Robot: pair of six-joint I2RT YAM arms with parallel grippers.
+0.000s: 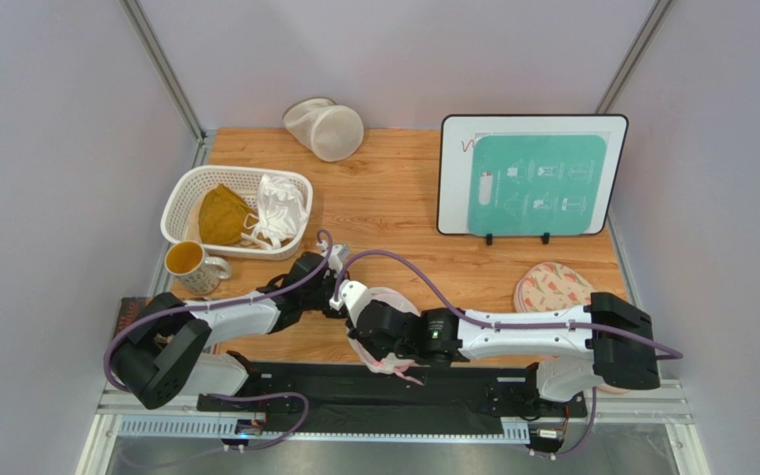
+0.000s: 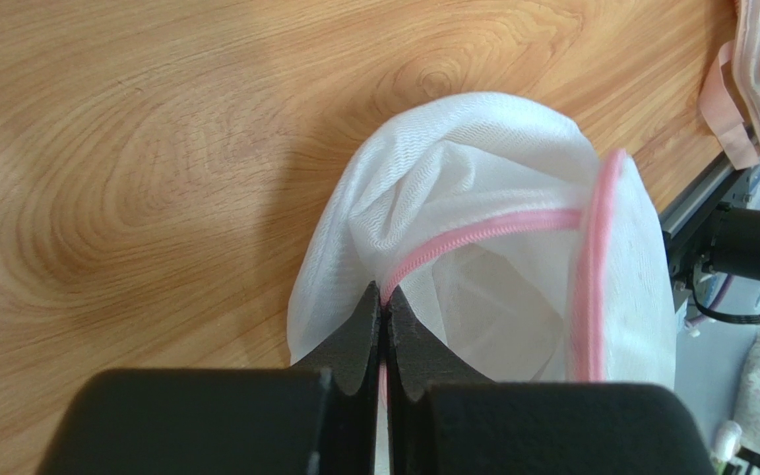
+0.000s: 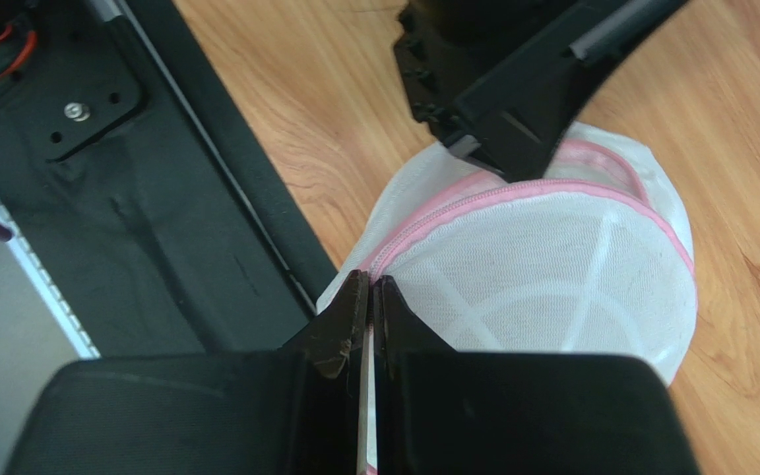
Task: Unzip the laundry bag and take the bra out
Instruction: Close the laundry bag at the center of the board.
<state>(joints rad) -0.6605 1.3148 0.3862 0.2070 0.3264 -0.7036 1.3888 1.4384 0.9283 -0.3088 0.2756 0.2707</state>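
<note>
the laundry bag [image 2: 483, 168] lies on the worktop [image 1: 394, 198], nearer the arm bases than the white basket [image 1: 238, 171] and to its right, tucked between the two wrists. the left gripper [image 2: 385, 297] is pinched tight on the pink zipper trim [image 2: 493, 228], its tips meeting with the trim caught between them. from that pinch the trim runs off to a pink rib at the bag's rim. the right gripper [image 3: 370, 287] is clamped just as narrowly on the bag's pink-edged seam on the side farther from the basket, with the white ribs of the dome fanning out past its tips. the mesh bunches in loose folds around the left gripper's hold. the bra cannot be made out through the mesh, and whether the zipper is parted is hard to tell.

inside the basket sit a mustard-yellow garment [image 1: 220, 215] and a white strappy garment [image 1: 280, 210], side by side and touching. a mug [image 1: 188, 260] stands just against the basket's near wall. a cream cylindrical mesh bag [image 1: 326, 129] lies beyond the basket, at the far edge. an instruction board [image 1: 531, 176] stands upright well to the basket's right, with a pink patterned cloth [image 1: 552, 287] in front of it.
</note>
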